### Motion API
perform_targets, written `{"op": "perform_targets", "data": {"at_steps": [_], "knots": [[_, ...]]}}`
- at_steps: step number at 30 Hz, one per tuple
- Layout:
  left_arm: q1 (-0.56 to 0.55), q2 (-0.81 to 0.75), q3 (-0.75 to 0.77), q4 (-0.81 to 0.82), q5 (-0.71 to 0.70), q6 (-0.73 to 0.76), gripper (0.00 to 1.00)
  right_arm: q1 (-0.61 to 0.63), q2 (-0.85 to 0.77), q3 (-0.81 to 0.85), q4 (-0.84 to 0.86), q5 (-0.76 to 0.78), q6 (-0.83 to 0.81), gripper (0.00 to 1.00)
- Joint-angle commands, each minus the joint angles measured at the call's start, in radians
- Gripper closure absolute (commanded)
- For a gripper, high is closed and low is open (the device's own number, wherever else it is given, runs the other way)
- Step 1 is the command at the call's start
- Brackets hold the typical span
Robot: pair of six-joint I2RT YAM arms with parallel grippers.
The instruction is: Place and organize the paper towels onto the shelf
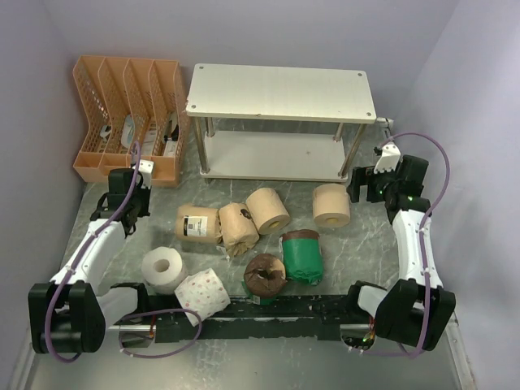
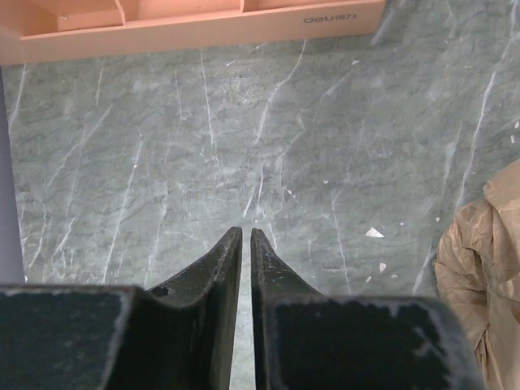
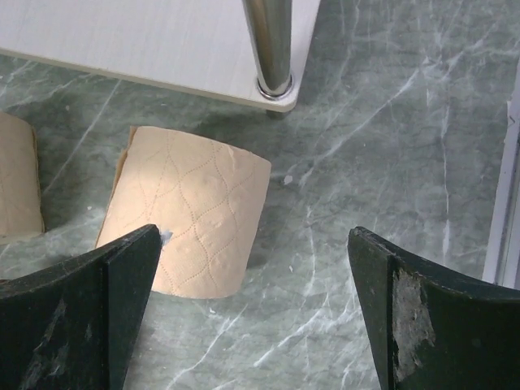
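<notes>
The shelf (image 1: 280,93) stands at the back with both white boards bare; its lower board (image 3: 146,41) and one leg (image 3: 272,45) show in the right wrist view. Eight rolls lie on the table in front: two bare tan (image 1: 331,205) (image 1: 268,210), two tan-wrapped (image 1: 197,223) (image 1: 238,227), two green-wrapped (image 1: 302,256) (image 1: 265,276), one white (image 1: 164,270), one white dotted (image 1: 203,294). My right gripper (image 1: 370,183) (image 3: 253,236) is open and empty, just right of the rightmost tan roll (image 3: 195,219). My left gripper (image 1: 134,195) (image 2: 246,233) is shut and empty, left of a tan-wrapped roll (image 2: 483,268).
An orange slotted file organizer (image 1: 130,118) (image 2: 203,28) stands at the back left, beside the shelf and just ahead of my left gripper. Pale walls close in the table on the left, right and back. A second tan roll (image 3: 16,179) shows at the left edge.
</notes>
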Motion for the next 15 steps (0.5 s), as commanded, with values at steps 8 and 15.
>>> {"op": "perform_targets", "data": {"at_steps": [8, 15], "knots": [[0.006, -0.03, 0.011, 0.015, -0.007, 0.022, 0.79, -0.106, 0.034, 0.025, 0.019, 0.146, 0.063, 0.0], [0.012, 0.028, 0.066, -0.017, -0.021, 0.019, 0.88, -0.132, 0.04, -0.006, 0.021, 0.003, 0.053, 0.0]]}}
